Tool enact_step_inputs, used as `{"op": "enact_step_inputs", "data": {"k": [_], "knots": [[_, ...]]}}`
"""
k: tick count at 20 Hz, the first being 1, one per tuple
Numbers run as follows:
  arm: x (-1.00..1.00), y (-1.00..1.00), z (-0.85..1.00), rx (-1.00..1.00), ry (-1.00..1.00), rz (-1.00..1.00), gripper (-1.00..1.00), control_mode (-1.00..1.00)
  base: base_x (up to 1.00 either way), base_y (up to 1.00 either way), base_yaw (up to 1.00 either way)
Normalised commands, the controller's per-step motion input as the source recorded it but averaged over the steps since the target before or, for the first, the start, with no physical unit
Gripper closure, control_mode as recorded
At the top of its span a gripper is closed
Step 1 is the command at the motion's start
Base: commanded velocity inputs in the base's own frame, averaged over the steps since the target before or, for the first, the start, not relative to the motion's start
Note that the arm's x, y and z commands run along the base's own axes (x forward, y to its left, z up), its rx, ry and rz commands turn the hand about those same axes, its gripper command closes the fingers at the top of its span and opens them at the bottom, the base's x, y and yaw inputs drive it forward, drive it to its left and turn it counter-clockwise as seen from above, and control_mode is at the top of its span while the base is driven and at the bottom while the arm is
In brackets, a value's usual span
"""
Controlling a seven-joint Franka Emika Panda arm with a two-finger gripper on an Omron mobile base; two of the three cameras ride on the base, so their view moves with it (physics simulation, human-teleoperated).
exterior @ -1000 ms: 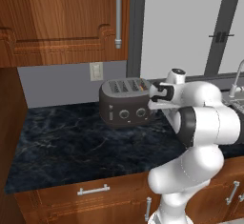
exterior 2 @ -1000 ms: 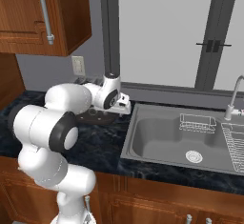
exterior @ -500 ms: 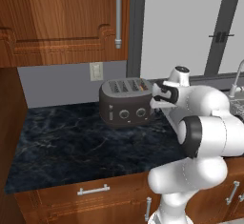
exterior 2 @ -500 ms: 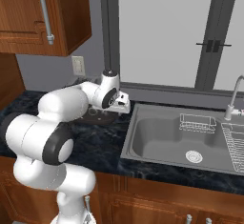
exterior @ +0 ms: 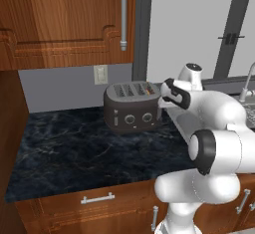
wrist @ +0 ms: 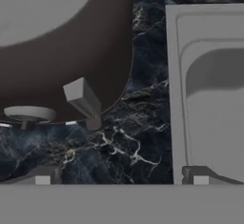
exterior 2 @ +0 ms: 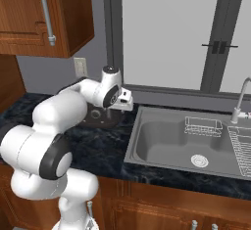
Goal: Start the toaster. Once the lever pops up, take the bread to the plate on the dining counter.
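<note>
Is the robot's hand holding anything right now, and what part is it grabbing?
No, nothing is held. The gripper is open, its fingers apart above the black counter, beside the toaster, whose grey lever sticks out untouched.

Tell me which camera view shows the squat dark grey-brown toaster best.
The left base view: the squat dark grey-brown toaster shows whole there, with its top slots and round silver front knobs. In the right base view the white arm hides most of it, leaving a low dark part. The hand view shows just its rounded side and a grey lever from above.
</note>
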Motion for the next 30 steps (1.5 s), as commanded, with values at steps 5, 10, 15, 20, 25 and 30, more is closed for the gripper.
{"op": "enact_step_inputs", "data": {"k": [5,10,15,20,25,30], "knots": [[0.0,0.05,0.35,0.0,-0.07,-0.01,-1.0,-1.0,0.0,0.0,0.0],[0.0,0.21,0.26,-0.02,-0.17,-0.02,-1.0,-1.0,0.0,0.0,0.0],[-0.02,0.26,0.26,-0.02,-0.18,-0.06,-1.0,-1.0,0.0,0.0,0.0],[-0.08,0.12,0.31,0.0,-0.08,-0.1,-1.0,-1.0,0.0,0.0,0.0],[-0.1,0.15,0.3,0.0,-0.05,-0.1,-1.0,-1.0,0.0,0.0,0.0],[-0.04,0.12,0.14,0.0,-0.09,-0.06,-1.0,-1.0,0.0,0.0,0.0]]}}
